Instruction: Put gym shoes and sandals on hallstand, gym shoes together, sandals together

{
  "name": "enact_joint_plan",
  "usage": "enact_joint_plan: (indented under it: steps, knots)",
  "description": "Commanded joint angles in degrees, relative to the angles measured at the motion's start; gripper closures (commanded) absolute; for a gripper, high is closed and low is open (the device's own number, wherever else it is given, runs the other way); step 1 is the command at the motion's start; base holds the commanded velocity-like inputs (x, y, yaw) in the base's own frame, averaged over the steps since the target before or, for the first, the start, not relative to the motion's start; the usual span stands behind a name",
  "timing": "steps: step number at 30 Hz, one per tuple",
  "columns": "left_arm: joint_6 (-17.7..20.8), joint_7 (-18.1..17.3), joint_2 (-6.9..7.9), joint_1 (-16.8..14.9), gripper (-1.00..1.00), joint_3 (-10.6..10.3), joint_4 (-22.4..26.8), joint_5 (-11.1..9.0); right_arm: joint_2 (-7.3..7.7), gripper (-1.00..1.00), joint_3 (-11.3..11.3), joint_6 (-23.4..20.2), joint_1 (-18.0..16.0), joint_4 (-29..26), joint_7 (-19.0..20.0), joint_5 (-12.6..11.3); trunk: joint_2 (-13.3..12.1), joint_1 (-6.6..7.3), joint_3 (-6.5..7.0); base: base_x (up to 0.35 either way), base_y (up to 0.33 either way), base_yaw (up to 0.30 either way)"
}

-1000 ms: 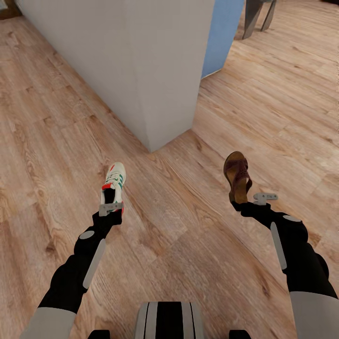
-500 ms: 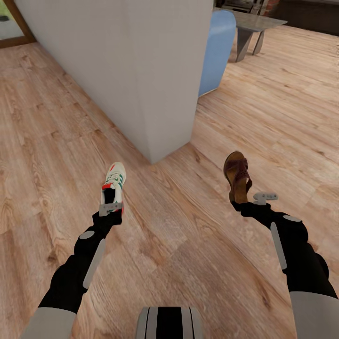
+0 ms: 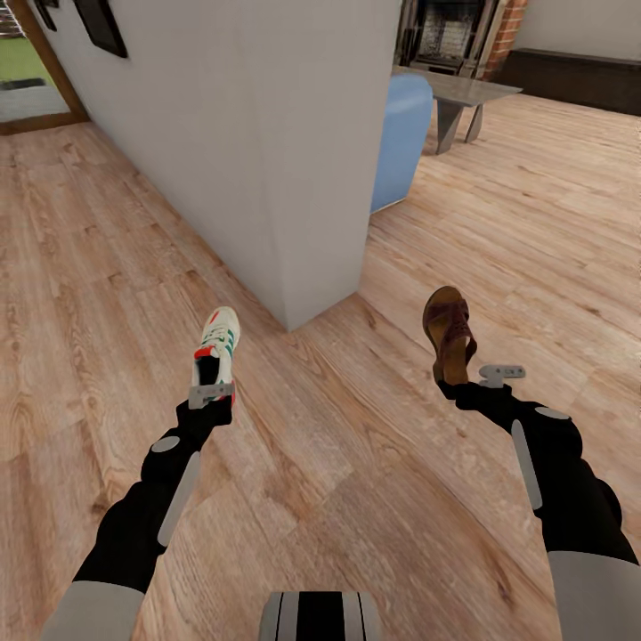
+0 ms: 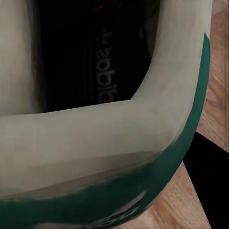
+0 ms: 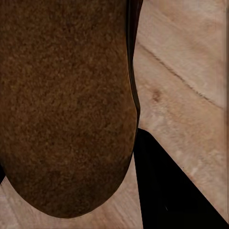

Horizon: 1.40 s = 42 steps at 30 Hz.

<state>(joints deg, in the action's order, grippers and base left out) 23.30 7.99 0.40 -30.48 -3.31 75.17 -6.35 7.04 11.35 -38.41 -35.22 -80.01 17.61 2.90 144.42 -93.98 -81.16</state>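
A white gym shoe with green stripes, faint mirrored lettering on its dark insole, hung clenched at the heel in the left gripper. The right gripper clasped a brown leather sandal, cork-soled, above wood-grain corridor floor beside a white wall corner

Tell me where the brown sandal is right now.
In the head view the sandal is held up in the right gripper, on the right side, above the wood floor and right of the white wall corner.
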Motion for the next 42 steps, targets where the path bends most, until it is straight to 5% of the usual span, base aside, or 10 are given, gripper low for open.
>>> enact_joint_plan:
  steps: [1, 42]
  knots:
    - [0.2, 0.4, 0.04, 0.0, 1.00, -0.4, 0.1, -0.6, -0.01, 1.00, 0.1, -0.3, 0.0, -0.1, 0.2, 0.2, 0.0, 0.03, 0.28, 0.000, 0.000, 0.000]
    - [0.3, 0.4, 0.04, 0.0, 1.00, -1.4, 0.0, -0.6, -0.01, 1.00, 0.1, -0.3, 0.0, -0.1, 0.2, 0.2, -0.6, 1.09, 13.23, 0.000, 0.000, 0.000]
